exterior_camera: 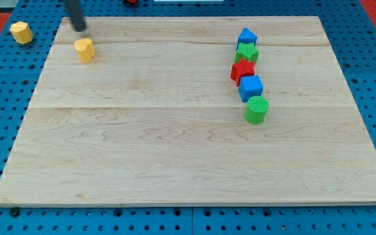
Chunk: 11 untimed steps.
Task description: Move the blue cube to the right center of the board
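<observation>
The blue cube (250, 87) sits right of the board's middle, in a near-vertical line of blocks. Above it are a red star-shaped block (242, 70), a green star-shaped block (247, 53) and a blue triangular block (246, 37). Below it a green cylinder (256, 109) touches its lower corner. My tip (79, 29) is at the board's top left, far to the left of the blue cube, just above and left of a yellow block (84, 49).
A second yellow block (21, 32) lies off the wooden board (142, 163) at the view's top left, on the blue pegboard surface. A small red thing (130, 2) shows at the view's top edge.
</observation>
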Motion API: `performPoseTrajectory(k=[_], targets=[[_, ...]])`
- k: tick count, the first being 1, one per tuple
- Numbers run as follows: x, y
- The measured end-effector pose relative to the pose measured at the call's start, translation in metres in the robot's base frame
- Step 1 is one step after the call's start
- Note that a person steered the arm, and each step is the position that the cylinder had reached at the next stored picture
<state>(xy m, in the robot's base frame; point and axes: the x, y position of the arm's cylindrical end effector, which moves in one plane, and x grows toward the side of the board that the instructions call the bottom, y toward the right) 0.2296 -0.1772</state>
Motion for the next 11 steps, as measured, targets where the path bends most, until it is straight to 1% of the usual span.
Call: performPoseTrajectory(k=[1, 2, 3, 4, 5, 6, 7, 8, 9, 11], targets=[[0.021, 0.104], [0.071, 0.131], [0.124, 0.129], [0.136, 0.046], [0.113, -0.001], [0.110, -0.016], [0.114, 0.022], [0.161, 0.088], [0.200, 0.106], [0.221, 0.136]])
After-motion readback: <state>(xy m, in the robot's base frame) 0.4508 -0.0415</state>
